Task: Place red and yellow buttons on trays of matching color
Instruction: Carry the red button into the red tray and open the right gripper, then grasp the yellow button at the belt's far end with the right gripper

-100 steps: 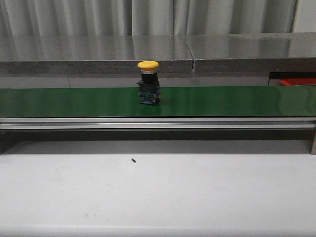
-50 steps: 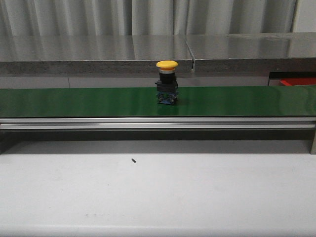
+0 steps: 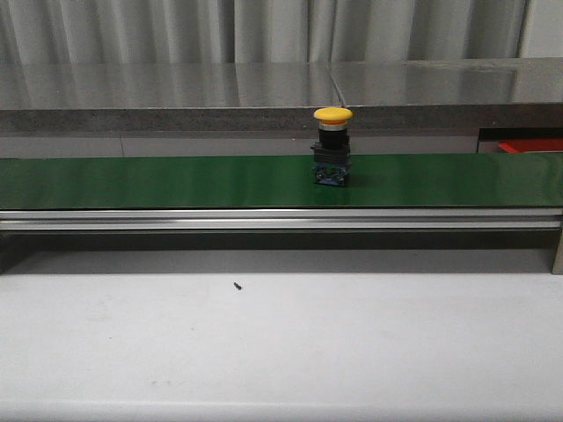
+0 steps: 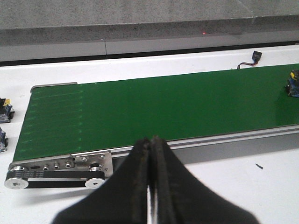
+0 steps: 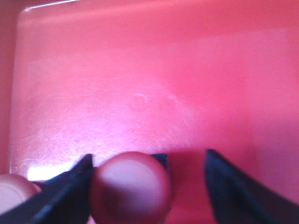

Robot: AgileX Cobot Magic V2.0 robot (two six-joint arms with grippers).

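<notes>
A yellow button (image 3: 332, 145) with a black base stands upright on the green conveyor belt (image 3: 158, 180), a little right of the middle; its base shows at the belt's far end in the left wrist view (image 4: 293, 87). My left gripper (image 4: 152, 141) is shut on nothing, hovering over the table just short of the belt's rail. My right gripper (image 5: 149, 161) is open over the red tray (image 5: 140, 70). A red button (image 5: 131, 186) sits between its fingers, against one finger and apart from the other. A second red button (image 5: 14, 193) lies beside it. No yellow tray is in view.
The red tray's edge (image 3: 528, 145) shows at the far right behind the belt. Two small button bases (image 4: 4, 111) lie off the belt's roller end. A small connector with wires (image 4: 253, 57) lies beyond the belt. A dark speck (image 3: 238, 285) lies on the white table.
The yellow button has ridden the belt to the right, from left of centre to right of centre. Nothing else in the front view moved.
</notes>
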